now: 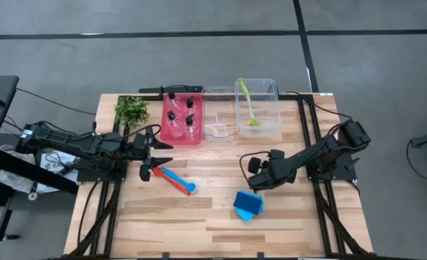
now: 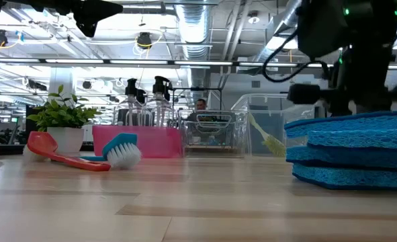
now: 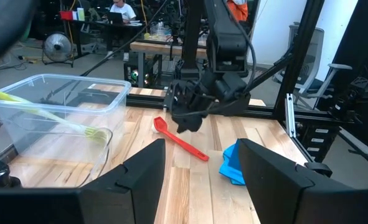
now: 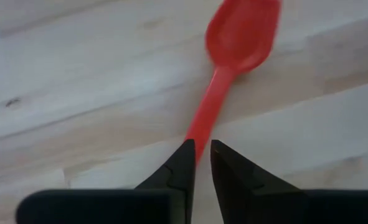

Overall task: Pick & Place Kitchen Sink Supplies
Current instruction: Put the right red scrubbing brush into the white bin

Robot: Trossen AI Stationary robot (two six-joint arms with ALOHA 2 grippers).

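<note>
A red brush (image 3: 180, 140) lies flat on the wooden table under my right gripper (image 4: 202, 152), which points steeply down at it and is just above its handle, not holding it. Blue sponges (image 1: 248, 205) are stacked just near of that gripper. Another red brush (image 2: 47, 146) and a blue brush (image 2: 121, 151) lie together left of the table's middle, just below my left gripper (image 1: 154, 160), which hangs level and open, touching nothing. Clear bottles with black caps (image 1: 180, 115) stand in a red bin. A yellow-green brush (image 1: 248, 105) leans in a clear bin. My right gripper has its two fingertips just above the red brush's handle, about midway along it. The fingers come from above, slanting steeply down, both still above the handle. The brush lies flat on the table, its head (image 4: 243, 34) pointing away from the gripper.
At the far edge stand a leafy plant (image 1: 131, 110), the red bin (image 1: 164, 133), a small clear bin (image 1: 217, 131) and a larger clear bin (image 1: 274, 119). Bare wood lies along the near edge. People sit at desks in the room beyond.
</note>
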